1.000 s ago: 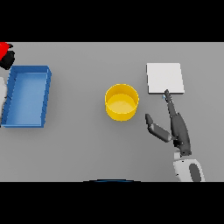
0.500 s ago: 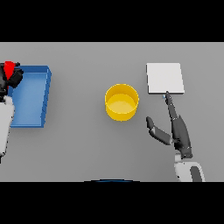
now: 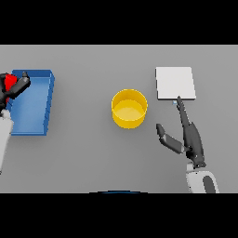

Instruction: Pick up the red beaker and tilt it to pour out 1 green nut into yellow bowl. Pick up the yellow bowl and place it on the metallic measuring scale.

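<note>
Carrying the red beaker (image 3: 9, 82) inward, the left hand (image 3: 15, 89) is gripping it over the blue tray (image 3: 39, 100), nearing the yellow bowl (image 3: 129, 108). The right hand (image 3: 189, 137) is resting open.

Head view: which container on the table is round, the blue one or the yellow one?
The yellow bowl at the table's centre is round; the blue rectangular tray on the left has straight sides.
</note>
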`<state>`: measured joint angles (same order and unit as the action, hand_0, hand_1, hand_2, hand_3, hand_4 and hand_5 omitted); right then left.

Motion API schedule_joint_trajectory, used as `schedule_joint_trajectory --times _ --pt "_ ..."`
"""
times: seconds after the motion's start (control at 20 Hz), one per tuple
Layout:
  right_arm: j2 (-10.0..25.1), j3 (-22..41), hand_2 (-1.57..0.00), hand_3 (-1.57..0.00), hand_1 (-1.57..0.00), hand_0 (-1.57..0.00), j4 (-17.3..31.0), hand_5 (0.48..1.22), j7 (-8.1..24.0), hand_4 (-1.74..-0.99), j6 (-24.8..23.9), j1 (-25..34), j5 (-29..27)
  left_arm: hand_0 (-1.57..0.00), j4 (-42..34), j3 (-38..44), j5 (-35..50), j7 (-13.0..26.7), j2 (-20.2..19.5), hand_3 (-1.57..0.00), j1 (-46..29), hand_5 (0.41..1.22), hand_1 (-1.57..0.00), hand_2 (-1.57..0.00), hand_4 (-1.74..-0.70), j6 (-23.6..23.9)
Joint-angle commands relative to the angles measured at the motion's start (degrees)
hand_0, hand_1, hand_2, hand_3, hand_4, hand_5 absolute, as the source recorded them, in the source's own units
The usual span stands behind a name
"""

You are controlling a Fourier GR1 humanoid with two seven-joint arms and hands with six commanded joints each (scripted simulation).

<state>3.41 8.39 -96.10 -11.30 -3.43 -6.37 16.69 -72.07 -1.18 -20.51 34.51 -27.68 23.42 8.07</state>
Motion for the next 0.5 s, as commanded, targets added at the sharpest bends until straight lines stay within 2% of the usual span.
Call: schedule_joint_trajectory --times 0.0,0.1,0.2,0.35,0.45 --pt "-0.2 0.0 0.0 0.0 0.0 0.0 -0.1 0.634 0.9 -1.005 0.1 0.5 -0.2 -0.77 -0.4 -0.8 0.0 -0.5 -0.1 -0.61 -0.5 0.677 -0.64 -0.65 -0.92 -1.1" --pt "0.2 0.0 0.0 0.0 0.0 0.0 -0.5 0.639 0.9 -1.009 0.3 0.3 -0.2 -0.49 0.6 -2.2 -0.9 -0.5 -0.2 -0.39 -0.5 0.657 -0.41 -0.42 -0.86 -2.4" --pt "0.1 0.1 0.0 0.0 0.0 0.0 -0.5 0.639 1.0 -1.009 0.1 0.3 0.1 -0.32 2.4 -2.9 -1.4 -2.1 0.0 -0.25 0.0 0.657 -0.26 -0.27 -0.82 -2.9" --pt "0.3 0.2 0.0 0.0 0.0 0.0 -0.1 0.643 1.5 -1.019 -0.1 0.5 0.7 -0.16 3.3 -2.8 -1.3 -3.7 0.0 -0.13 0.5 0.649 -0.13 -0.14 -0.8 -2.7" --pt "1.6 0.2 0.0 0.0 0.0 0.0 -0.1 0.64 4.5 -1.02 0.2 1.7 2.0 -0.1 3.0 -2.7 -1.6 -5.2 0.0 -0.08 -0.1 0.651 -0.08 -0.09 -0.78 -1.9"
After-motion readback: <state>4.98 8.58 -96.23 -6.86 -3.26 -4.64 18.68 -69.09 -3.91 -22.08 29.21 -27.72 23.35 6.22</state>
